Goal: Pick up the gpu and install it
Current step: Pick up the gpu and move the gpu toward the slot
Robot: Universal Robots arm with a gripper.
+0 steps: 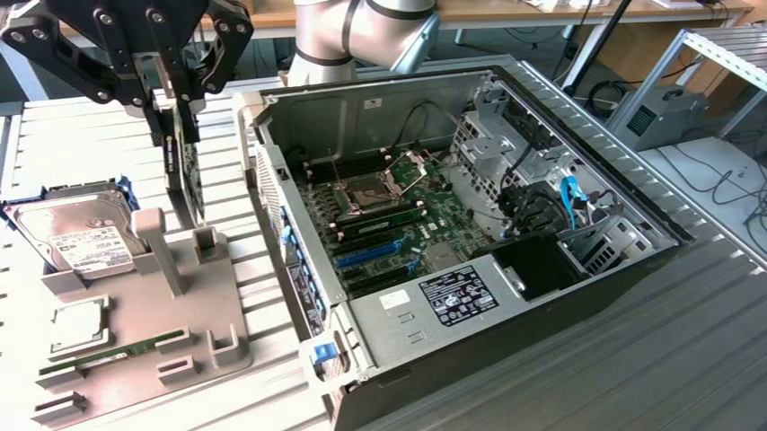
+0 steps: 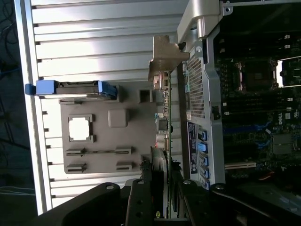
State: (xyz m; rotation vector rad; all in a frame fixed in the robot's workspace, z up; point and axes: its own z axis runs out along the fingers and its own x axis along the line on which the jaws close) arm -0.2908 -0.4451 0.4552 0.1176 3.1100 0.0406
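**Claw gripping graphics card beside open computer case**

The black two-fingered claw (image 1: 171,106) is clamping the upper edge of the gpu (image 1: 182,175), a thin flat green circuit card with a silver metal end bracket, holding it upright and edge-on to the exterior view. The card is hanging over the grey plastic holder tray (image 1: 144,359). Its lower end is hanging well above the tray's slotted grey posts (image 1: 204,241), not touching them.

In the wrist view the claw (image 2: 162,193) is pinching the gpu (image 2: 165,122) between its jaws. The silver bracket (image 2: 165,61) is pointing away from the camera, between the tray (image 2: 108,155) and the computer's side wall.

On the tray, a silver hard drive with a white label (image 1: 78,238) is sitting in a blue-edged bay. A square silver processor chip (image 1: 74,325) is lying in its recess, and a slim green memory stick (image 1: 114,352) is resting in its slots.

To the exterior view's right of the tray, a black and silver computer case (image 1: 359,108) is lying open on the ribbed silver metal table (image 1: 683,359), exposing its green motherboard (image 1: 408,224). The grey robot arm (image 1: 348,31) is rising behind the case.
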